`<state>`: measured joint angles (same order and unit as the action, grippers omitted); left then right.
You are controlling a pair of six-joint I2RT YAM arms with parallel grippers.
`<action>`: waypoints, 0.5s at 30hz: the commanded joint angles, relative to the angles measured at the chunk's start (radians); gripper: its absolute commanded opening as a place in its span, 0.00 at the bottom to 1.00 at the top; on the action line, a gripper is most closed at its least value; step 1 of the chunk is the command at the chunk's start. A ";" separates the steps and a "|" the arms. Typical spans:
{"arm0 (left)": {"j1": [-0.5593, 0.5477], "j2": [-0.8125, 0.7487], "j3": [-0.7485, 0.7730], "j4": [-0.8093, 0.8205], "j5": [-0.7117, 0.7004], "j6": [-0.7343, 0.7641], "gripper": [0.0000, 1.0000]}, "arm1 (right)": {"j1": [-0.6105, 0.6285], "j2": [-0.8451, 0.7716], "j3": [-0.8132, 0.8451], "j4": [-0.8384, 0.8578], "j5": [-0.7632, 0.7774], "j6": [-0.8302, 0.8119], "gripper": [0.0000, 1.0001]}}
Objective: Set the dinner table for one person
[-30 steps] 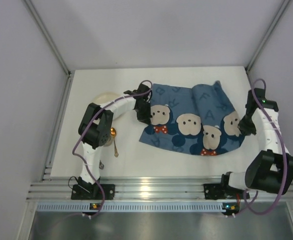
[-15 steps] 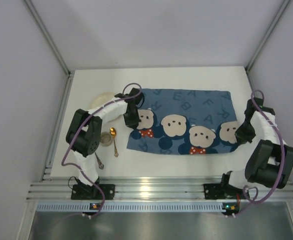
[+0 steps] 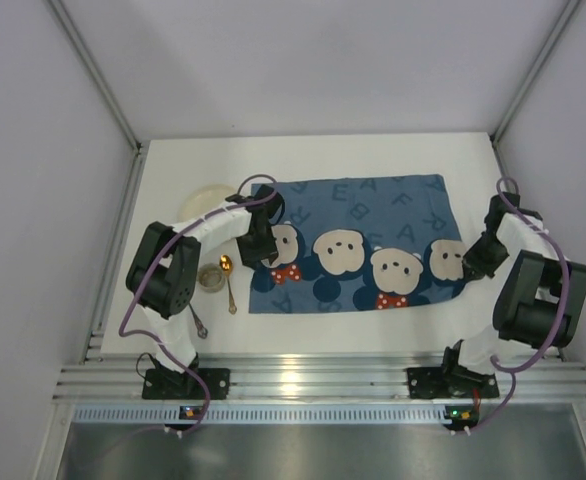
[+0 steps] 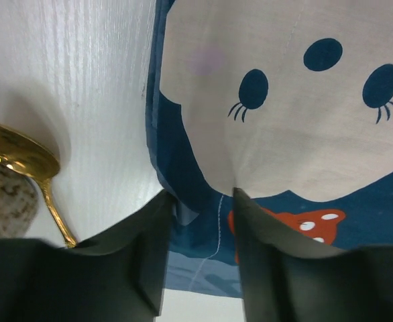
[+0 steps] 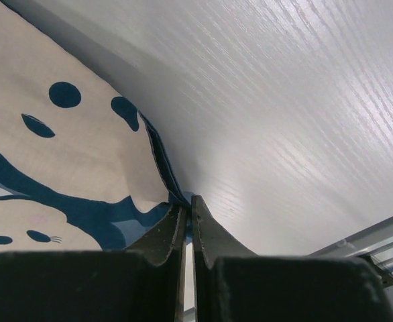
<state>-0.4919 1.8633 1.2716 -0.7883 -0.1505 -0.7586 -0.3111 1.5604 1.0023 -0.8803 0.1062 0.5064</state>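
Dinner table [image 3: 373, 150]: white, carrying all items. Cloth mat [image 3: 358, 245]: now flat across its centre, closer to the near edge than a second ago. Left gripper [image 4: 202, 200]: jaws just parted, mat's left hem loose between them. Right gripper [image 5: 188, 204]: clamped on the right hem. Mat-laying judged nearly done; plate [image 3: 205, 198], spoon [image 3: 229, 280] wait near the left edge.

I see the white desk [image 3: 373, 150] carrying a blue cloth mat [image 3: 373, 212] spread across its middle, reaching toward the right edge. Toward the left edge lie a cream plate [image 3: 201, 200], a small speckled cup [image 3: 211, 277] and a gold spoon [image 3: 230, 290] (cup and spoon just beside each other).
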 commanded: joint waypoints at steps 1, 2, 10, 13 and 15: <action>0.004 -0.045 0.057 -0.034 -0.041 -0.013 0.54 | -0.011 -0.055 -0.002 0.018 -0.036 -0.005 0.07; 0.004 -0.050 0.066 -0.048 -0.046 -0.012 0.57 | -0.008 -0.072 -0.005 0.014 -0.040 -0.003 0.09; 0.006 -0.087 0.274 -0.175 -0.188 0.090 0.73 | 0.064 -0.221 -0.004 -0.092 -0.080 0.037 0.34; 0.036 -0.087 0.331 -0.212 -0.244 0.122 0.76 | 0.075 -0.279 0.010 -0.138 -0.083 0.034 0.39; 0.125 -0.090 0.330 -0.210 -0.221 0.130 0.77 | 0.081 -0.332 0.018 -0.189 -0.082 0.024 0.47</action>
<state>-0.4671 1.8210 1.5661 -0.9291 -0.3126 -0.6750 -0.2436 1.3098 0.9802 -0.9707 0.0311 0.5278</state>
